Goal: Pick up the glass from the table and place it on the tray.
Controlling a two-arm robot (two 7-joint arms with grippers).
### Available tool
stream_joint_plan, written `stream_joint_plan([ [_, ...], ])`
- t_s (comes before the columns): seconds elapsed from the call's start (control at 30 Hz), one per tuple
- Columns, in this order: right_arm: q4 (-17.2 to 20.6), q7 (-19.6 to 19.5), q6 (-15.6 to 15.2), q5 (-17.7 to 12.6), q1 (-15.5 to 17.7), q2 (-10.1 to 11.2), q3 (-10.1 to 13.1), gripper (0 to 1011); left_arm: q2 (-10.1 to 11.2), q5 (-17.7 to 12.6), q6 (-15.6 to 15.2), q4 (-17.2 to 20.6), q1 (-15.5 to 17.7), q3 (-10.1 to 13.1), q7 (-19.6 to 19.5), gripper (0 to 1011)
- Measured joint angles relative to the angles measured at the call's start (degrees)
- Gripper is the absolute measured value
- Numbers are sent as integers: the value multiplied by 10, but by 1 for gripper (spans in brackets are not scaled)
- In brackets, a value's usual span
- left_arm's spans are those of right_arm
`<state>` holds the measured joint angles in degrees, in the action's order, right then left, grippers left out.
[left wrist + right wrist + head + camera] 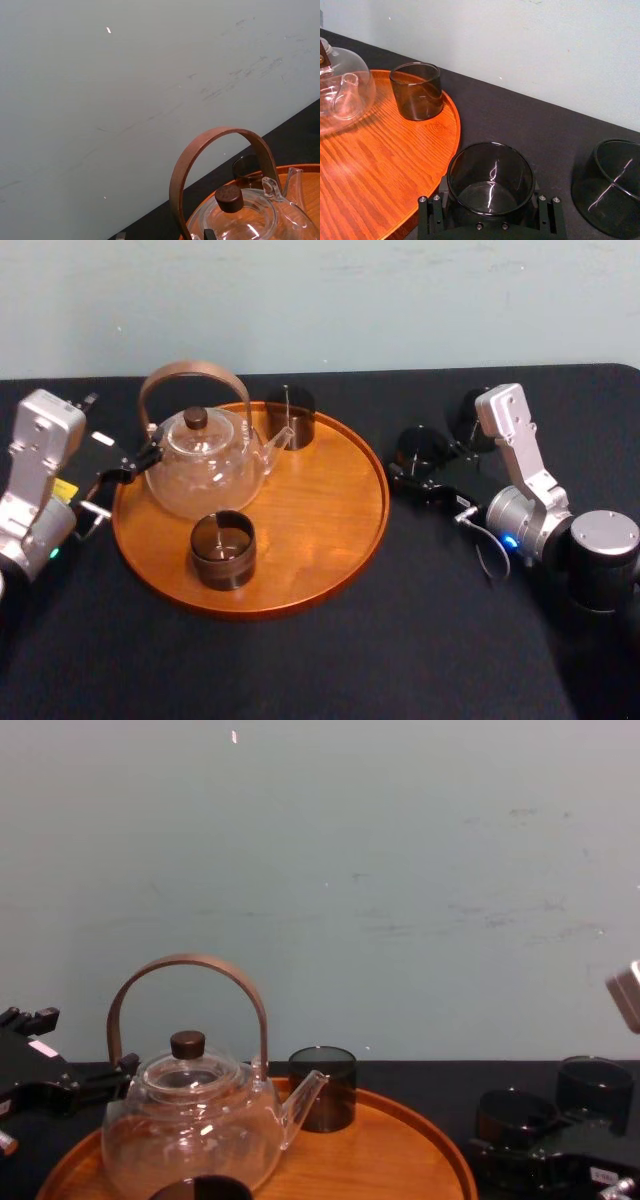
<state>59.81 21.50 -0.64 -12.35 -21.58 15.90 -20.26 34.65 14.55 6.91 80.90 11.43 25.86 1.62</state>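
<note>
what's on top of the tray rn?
On the tray: clear glass teapot, back glass, front glass, both dark. Wood beneath them is bare. The right end effector is at a third glass on the table; left end effector sits beside the teapot.

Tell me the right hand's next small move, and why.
Probably closing on the glass. The glass sits inside the right hand, on the table just beside the tray, so it likely must be held to clear the raised rim before moving over bare wood. The left hand is by the teapot.
</note>
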Motion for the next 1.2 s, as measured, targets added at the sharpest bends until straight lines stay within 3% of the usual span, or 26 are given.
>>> stream_joint_plan([
  [0.2,22,8,-9,-3,9,6,6,906,0,0,0,0,0,0,0,1009],
  [0.53,96,12,-37,-2,29,20,4,906,0,0,0,0,0,0,0,1010],
  [0.8,141,26,-48,5,36,23,-19,906,0,0,0,0,0,0,0,1010],
  [1.2,149,43,-47,10,32,8,-57,906,0,0,0,0,0,0,0,1009],
])
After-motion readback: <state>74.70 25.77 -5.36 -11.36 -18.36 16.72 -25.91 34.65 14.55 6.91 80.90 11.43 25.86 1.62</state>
